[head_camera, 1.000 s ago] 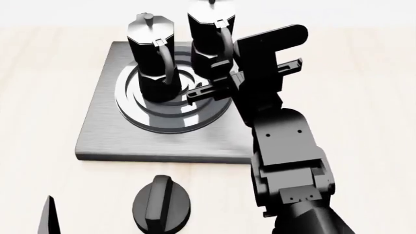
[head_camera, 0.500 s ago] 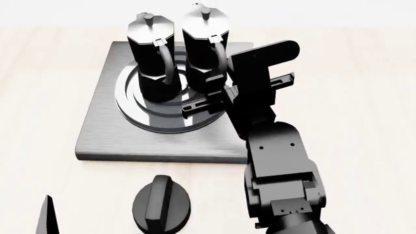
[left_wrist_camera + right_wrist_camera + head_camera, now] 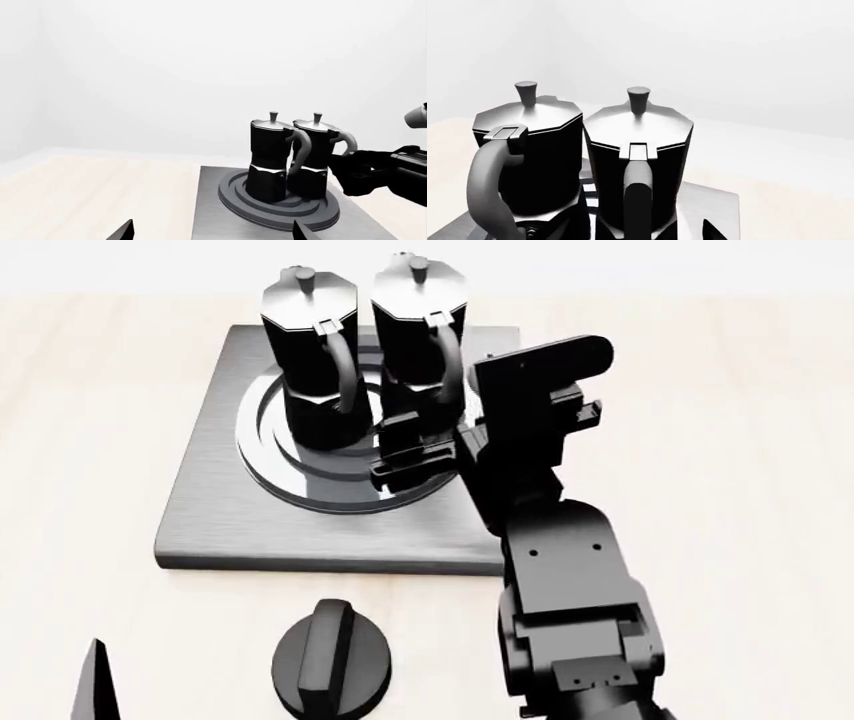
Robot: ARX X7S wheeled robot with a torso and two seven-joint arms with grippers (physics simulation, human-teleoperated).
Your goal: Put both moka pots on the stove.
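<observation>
Item 1: flat square brushed-grey metal stove plate w/ raised concentric ring burner, lay on pale wood-grain counter. Item 2: small black faceted moka pot w/ silver-grey lid, left one in head view, stood upright on the burner rings, curved grey handle toward the camera. Item 3: second identical black faceted moka pot, right one in head view, upright just beside item 2, base on the burner's right side; whether the two bodies touched — cannot tell. Both also seen side by side in left wrist view and, and close up in right wrist view and. Item 4: black round ridged knob, on counter near the plate's front edge, apart from it. Right arm's black hand was low over the plate at the right pot's handle side; fingers looked drawn near the handle's base, but whether clamped on it or merely close — cannot tell. Left hand: only two dark finger tips showed at the left wrist view's edge, set well apart w/ nothing between them.
</observation>
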